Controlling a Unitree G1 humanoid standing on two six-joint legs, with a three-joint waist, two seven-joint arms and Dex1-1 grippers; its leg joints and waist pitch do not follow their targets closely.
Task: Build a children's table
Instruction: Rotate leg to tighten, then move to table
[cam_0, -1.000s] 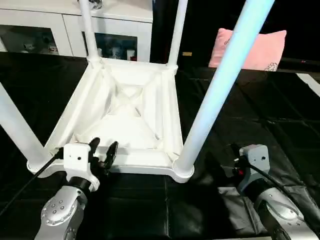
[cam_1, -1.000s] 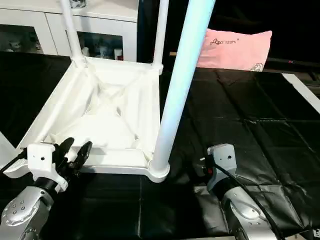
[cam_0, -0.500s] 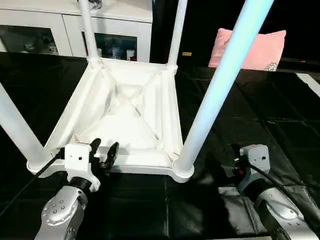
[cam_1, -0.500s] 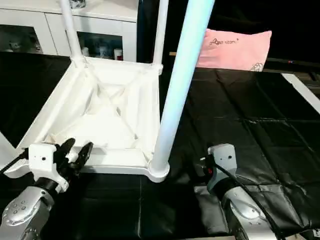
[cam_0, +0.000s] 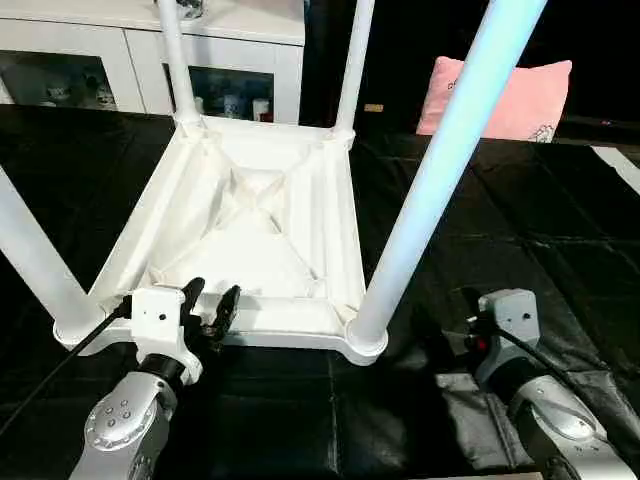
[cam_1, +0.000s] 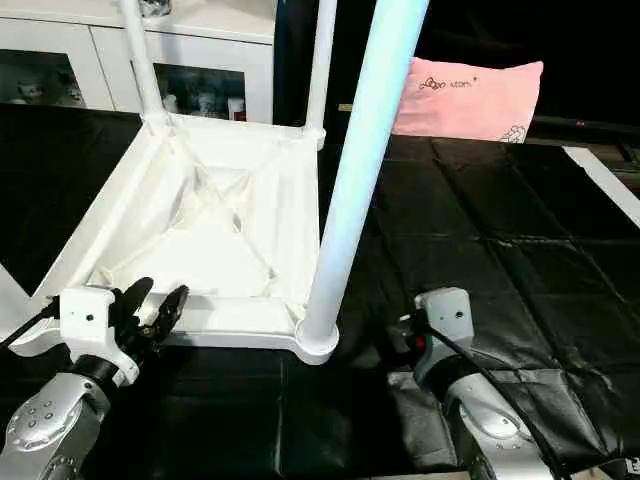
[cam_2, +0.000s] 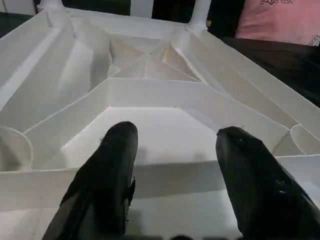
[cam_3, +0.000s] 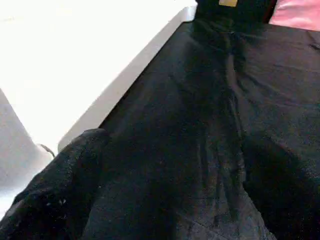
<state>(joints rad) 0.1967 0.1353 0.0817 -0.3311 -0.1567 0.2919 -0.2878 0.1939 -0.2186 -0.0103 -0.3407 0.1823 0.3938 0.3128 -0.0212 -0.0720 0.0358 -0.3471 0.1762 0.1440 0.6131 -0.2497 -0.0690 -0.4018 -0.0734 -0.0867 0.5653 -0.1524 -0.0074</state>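
While parted, left gripper (cam_0: 212, 308) reaches over tabletop (cam_0: 250, 215) rim

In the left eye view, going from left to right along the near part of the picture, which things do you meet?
near left leg → left hand → near right leg → right hand

Bright overhead light, glare on white tabletop (cam_0: 260, 215), dark cloth (cam_0: 520, 230) underexposed, wrist views soft
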